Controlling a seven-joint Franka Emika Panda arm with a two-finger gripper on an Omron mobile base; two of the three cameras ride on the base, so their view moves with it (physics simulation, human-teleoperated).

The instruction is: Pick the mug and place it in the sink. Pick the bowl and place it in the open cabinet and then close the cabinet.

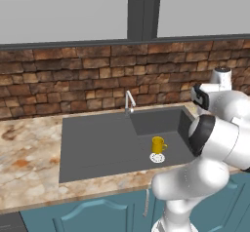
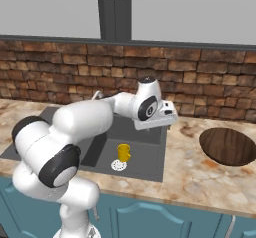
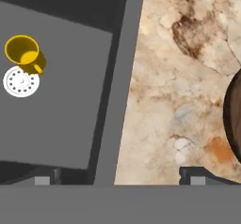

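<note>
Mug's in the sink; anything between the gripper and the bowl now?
Nothing visible. The open gripper hangs over the sink's right rim, and only bare marble counter lies between it and the bowl.

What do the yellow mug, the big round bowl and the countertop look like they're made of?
The mug looks like glazed ceramic or plastic: plain, even yellow, smooth; which one is unclear. The bowl looks like dark wood, with brown grain streaks and a matte surface. The counter looks like polished marble or granite, beige with rusty veins and blotches. All is rendered, so these are looks only.
</note>
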